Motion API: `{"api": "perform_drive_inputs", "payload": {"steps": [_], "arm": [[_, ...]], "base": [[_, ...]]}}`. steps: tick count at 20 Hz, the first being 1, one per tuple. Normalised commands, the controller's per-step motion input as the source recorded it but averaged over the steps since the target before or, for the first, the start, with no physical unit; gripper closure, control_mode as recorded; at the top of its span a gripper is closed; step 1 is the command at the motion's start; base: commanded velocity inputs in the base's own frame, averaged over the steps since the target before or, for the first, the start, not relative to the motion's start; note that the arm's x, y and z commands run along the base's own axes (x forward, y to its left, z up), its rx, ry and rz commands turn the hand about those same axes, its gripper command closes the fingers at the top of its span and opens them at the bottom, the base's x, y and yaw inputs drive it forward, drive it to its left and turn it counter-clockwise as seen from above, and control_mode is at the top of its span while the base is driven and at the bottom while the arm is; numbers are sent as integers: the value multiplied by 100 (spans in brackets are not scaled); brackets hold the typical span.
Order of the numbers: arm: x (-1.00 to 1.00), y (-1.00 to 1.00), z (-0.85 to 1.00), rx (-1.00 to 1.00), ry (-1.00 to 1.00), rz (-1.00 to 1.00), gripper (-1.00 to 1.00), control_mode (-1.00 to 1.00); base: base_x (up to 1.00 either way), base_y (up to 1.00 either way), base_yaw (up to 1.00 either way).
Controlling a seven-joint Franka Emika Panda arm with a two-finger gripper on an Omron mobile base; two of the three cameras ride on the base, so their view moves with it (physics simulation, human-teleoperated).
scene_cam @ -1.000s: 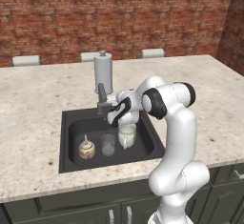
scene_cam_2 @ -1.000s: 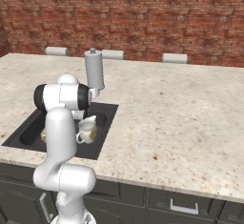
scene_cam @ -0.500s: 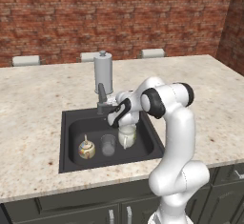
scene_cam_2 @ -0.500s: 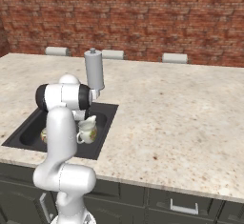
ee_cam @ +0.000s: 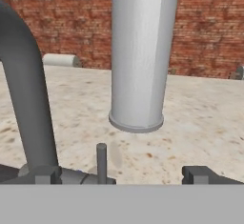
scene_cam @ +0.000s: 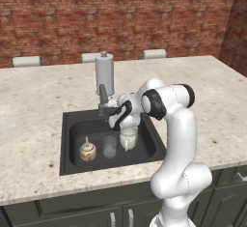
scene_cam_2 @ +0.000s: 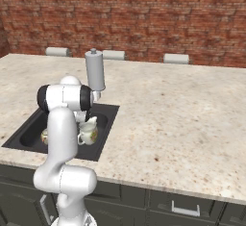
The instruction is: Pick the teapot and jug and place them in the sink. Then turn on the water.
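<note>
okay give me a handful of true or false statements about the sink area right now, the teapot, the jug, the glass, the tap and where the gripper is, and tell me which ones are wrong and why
1. The teapot sits inside the sink. True.
2. The jug stands on the counter beside the sink. False: it is upright in the basin, to the right of the glass.
3. The gripper is closed around the teapot. False: it is open and holds nothing, up by the tap at the back edge.
4. A tall grey cylinder stands on the counter behind the tap. True.
5. The glass lies between the teapot and the jug. True.
6. Water is visibly running from the tap. False: no stream shows in any view.
</note>
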Motion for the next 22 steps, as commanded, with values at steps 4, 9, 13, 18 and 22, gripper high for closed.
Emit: {"api": "perform_drive_inputs", "payload": {"steps": [4,9,13,18,22], "arm": [[2,3,-14,0,-1,0,-100,-100],[2,9,-9,0,0,0,-100,-100],[3,15,-2,0,0,0,-100,-100],[9,11,0,1,0,0,-100,-100],[18,4,0,2,0,0,-100,-100]], "base": [[0,0,0],[0,0,0],[0,0,0],[0,0,0],[0,0,0]]}}
